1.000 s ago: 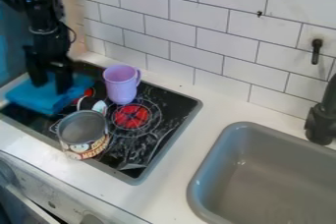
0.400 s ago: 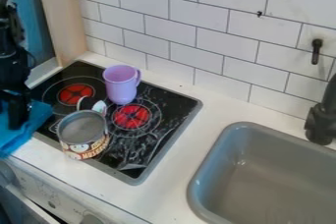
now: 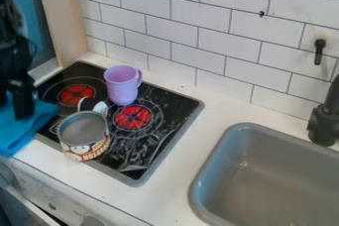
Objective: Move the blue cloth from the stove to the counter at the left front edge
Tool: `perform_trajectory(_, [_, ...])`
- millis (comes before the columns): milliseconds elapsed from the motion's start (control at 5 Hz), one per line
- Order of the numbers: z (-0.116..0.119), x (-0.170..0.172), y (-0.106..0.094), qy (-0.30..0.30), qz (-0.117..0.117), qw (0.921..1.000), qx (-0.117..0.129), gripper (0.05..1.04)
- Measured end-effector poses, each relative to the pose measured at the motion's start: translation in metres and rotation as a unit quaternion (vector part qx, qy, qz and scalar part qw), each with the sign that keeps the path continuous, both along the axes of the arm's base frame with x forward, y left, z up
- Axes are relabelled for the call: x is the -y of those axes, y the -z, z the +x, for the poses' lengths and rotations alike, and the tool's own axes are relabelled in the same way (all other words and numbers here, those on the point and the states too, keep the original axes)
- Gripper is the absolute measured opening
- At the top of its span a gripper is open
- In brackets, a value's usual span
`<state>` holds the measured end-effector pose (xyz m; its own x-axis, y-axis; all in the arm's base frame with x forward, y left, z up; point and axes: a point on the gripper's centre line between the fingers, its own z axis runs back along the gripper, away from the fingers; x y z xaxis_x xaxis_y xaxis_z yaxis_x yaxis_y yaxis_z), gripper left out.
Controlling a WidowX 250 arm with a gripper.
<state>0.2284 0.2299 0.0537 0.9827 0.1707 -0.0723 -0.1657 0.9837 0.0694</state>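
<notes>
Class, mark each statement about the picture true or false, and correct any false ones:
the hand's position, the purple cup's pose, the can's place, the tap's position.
1. The hand is at the blue cloth. True.
2. The purple cup lies on its side. False: it stands upright on the stove.
3. The patterned can sits inside the sink. False: it stands at the stove's near edge.
4. The black tap is at the view's right edge. True.

White tiled wall, pale wooden panel, grey sink basin
</notes>
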Motion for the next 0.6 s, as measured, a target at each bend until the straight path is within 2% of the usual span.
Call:
perform_trajectory(200, [0.008,0.004,-0.037,0.014,0.022,0.9983,0.051,1.0])
perform_trajectory(400, [0.013,0.018,-0.063,0.049,0.035,0.996,0.066,1.0])
perform_trajectory(600, [0.004,0.034,-0.07,0.081,0.03,0.9959,0.026,1.0])
